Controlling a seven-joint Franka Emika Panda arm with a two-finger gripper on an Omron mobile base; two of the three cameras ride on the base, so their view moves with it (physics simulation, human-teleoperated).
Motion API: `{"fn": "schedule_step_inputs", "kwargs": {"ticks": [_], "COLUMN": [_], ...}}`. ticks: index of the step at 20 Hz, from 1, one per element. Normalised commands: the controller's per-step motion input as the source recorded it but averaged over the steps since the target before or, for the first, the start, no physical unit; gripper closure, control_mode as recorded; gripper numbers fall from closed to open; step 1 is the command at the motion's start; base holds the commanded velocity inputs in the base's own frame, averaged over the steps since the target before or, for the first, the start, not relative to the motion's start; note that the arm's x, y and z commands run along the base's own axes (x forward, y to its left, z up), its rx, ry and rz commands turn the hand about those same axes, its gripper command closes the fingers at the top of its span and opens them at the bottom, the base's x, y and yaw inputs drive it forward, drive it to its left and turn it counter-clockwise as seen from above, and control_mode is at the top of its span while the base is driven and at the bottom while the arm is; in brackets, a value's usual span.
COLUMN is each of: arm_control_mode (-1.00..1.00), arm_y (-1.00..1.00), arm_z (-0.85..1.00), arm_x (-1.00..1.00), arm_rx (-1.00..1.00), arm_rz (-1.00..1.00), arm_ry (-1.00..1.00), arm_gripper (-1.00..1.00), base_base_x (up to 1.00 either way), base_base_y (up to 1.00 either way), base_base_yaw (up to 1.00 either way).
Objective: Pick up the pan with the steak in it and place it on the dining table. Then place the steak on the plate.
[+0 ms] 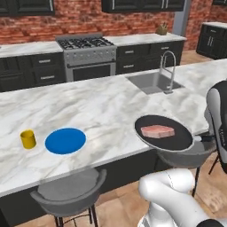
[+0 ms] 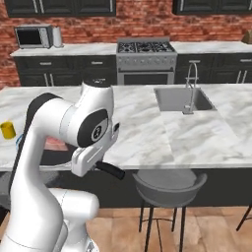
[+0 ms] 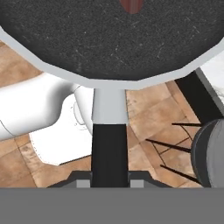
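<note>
The black pan (image 1: 179,141) hangs level at the near edge of the dining table (image 1: 102,106), partly over the marble and partly over a stool. The pink steak (image 1: 157,131) lies flat inside it. The thin handle (image 1: 203,138) points right toward my arm. In the hand view my gripper (image 3: 109,183) is shut on the pan's handle (image 3: 109,144), with the pan (image 3: 109,39) just ahead and a sliver of steak (image 3: 131,5) at the top. The blue plate (image 1: 65,141) lies on the table to the pan's left. In the right base view my arm hides most of the pan; the handle (image 2: 110,170) sticks out.
A yellow cup (image 1: 28,139) stands left of the plate. A sink with a faucet (image 1: 168,73) is set in the table's far right. Two grey stools (image 1: 71,195) (image 1: 186,157) stand along the near edge. A stove (image 1: 86,55) and dark cabinets line the back wall.
</note>
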Motion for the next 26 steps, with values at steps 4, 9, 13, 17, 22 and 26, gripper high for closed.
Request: {"fn": "schedule_step_inputs", "kwargs": {"ticks": [4,9,13,17,22,26], "arm_control_mode": [1.0,-1.0,-1.0,-1.0,-1.0,-1.0], "arm_y": [0.0,-0.19,-0.07,0.0,0.18,0.28], "arm_z": [0.0,-0.14,-0.17,-0.19,-0.29,-0.45], "arm_x": [0.0,0.74,0.7,0.59,0.59,0.56], "arm_rx": [0.0,0.0,0.0,-0.01,-0.02,-0.04], "arm_rz": [0.0,0.09,0.05,0.02,0.0,0.0], "arm_ry": [0.0,0.0,-0.01,-0.02,0.0,0.0], "arm_gripper": [1.0,1.0,1.0,1.0,1.0,1.0], "base_base_x": [0.82,0.0,0.0,0.0,0.0,0.0], "base_base_y": [-0.09,0.0,0.0,0.0,0.0,0.0], "base_base_yaw": [0.03,0.0,0.0,0.0,0.0,0.0]}}
